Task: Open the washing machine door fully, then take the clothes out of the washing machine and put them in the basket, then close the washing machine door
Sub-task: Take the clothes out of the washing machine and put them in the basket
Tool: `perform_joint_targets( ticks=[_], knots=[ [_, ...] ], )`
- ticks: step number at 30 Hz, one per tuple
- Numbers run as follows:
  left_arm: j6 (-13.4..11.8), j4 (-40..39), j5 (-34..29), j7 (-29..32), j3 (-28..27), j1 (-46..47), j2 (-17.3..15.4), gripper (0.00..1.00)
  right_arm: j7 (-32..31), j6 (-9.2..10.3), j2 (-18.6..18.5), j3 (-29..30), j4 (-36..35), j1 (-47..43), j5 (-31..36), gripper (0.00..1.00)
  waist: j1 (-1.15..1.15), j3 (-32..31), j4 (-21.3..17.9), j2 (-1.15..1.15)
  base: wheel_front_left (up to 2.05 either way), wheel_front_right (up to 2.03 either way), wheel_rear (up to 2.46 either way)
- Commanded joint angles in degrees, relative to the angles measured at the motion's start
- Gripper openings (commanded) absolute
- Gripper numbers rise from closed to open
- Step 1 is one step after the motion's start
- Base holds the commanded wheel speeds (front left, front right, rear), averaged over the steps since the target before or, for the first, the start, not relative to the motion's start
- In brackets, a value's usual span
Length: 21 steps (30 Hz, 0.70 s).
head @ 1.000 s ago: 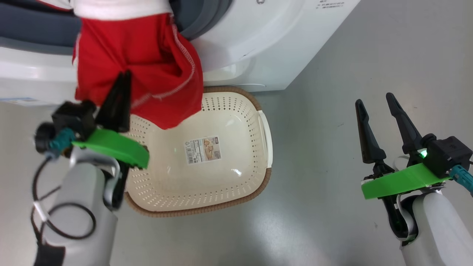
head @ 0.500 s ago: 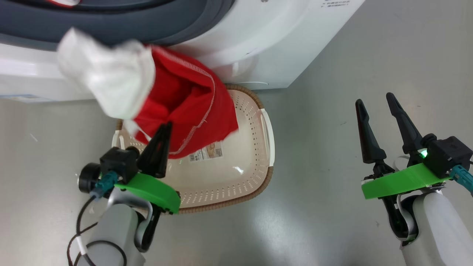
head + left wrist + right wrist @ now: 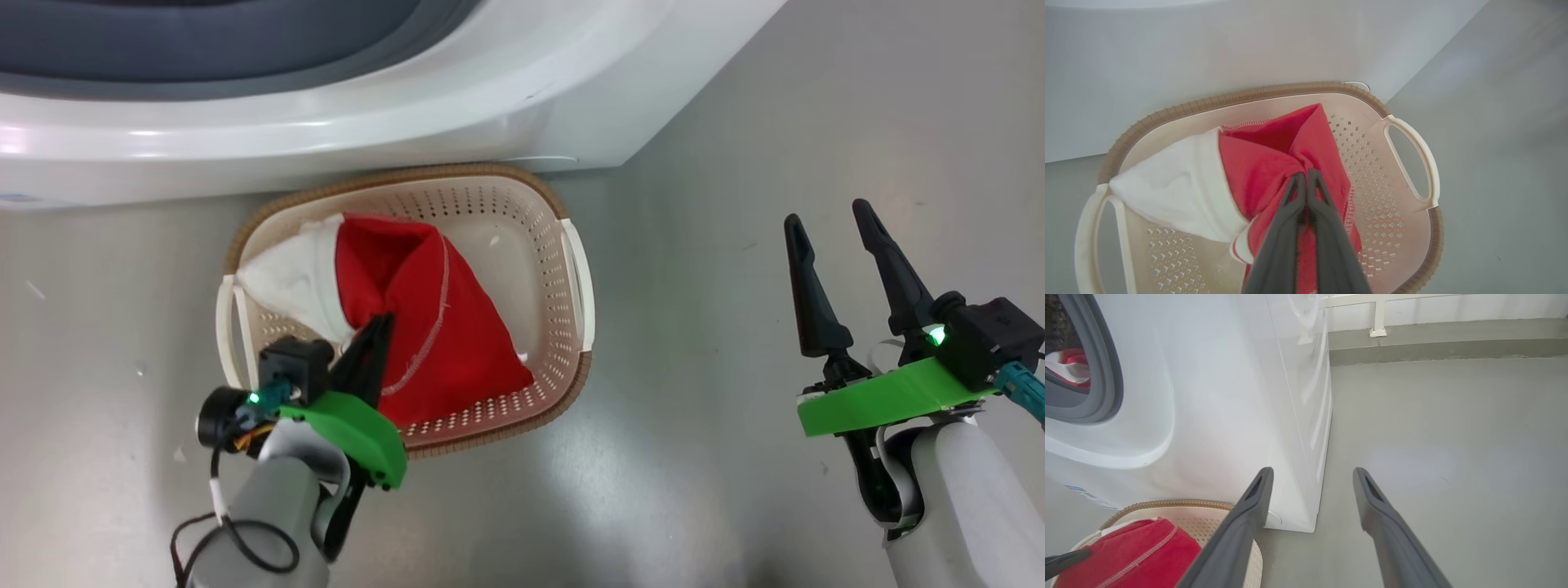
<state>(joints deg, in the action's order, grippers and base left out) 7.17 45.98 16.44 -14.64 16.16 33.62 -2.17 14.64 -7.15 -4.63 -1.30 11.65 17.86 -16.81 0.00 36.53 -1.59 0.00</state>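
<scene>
Fingers of the left gripper (image 3: 382, 321) are pinched tight on a fold of the red-and-white garment (image 3: 445, 335), over the near-left part of the basket (image 3: 571, 384). Well off to the side, the right gripper (image 3: 824, 214) hovers above the grey floor (image 3: 718, 163), its fingers spread with nothing between them. The garment sags into the basket, its white panel toward the left end. Just behind the basket's far rim stands the washing machine (image 3: 343, 131); more red and white cloth (image 3: 1069, 365) lies inside its grey rubber ring (image 3: 1112, 375).
</scene>
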Motion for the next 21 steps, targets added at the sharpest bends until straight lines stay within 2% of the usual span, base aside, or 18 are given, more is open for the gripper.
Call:
perform_joint_targets(
  ticks=[1, 12, 18, 19, 20, 21],
  knots=[
    [0.32, 0.1, 0.91, -0.36, -1.19, 0.45, -0.84, 0.0, 0.36, -0.34, 0.24, -1.23, -1.54, 0.11, -0.01, 1.0, 0.0, 0.97, -0.39, 0.0, 0.0, 0.0, 0.0],
    [0.32, 12.33, 3.17, -0.36, -0.38, 8.56, -0.75, 0.0, 0.36, -0.34, 0.46, -1.37, -2.22, 1.91, 0.15, 1.0, 0.0, 5.19, -1.27, 0.0, 0.0, 0.0, 0.0],
    [0.32, 14.8, 3.3, -0.36, -1.14, 10.73, -0.91, 0.0, 0.36, -0.34, 0.59, -1.07, -2.42, 2.27, 0.22, 1.0, 0.0, 6.2, -1.44, 0.0, 0.0, 0.0, 0.0],
    [0.32, 14.98, 3.28, -0.36, -1.26, 10.87, -0.96, 0.09, 0.36, -0.34, 0.6, -1.05, -2.42, 2.29, 0.21, 1.0, 0.0, 6.22, -1.46, 0.0, 0.0, 0.0, 0.0],
    [0.32, 15.1, 3.26, -0.36, -1.36, 10.96, -0.97, 0.31, 0.36, -0.34, 0.6, -1.01, -2.36, 2.32, 0.21, 1.0, 0.0, 6.2, -1.46, 0.0, 0.0, 0.0, 0.0],
    [0.32, 15.17, 3.27, -0.36, -1.42, 10.98, -0.97, 0.76, 0.36, -0.34, 0.59, -0.97, -2.28, 2.33, 0.21, 1.0, 0.0, 6.13, -1.44, 0.0, 0.0, 0.0, 0.0]
  ],
)
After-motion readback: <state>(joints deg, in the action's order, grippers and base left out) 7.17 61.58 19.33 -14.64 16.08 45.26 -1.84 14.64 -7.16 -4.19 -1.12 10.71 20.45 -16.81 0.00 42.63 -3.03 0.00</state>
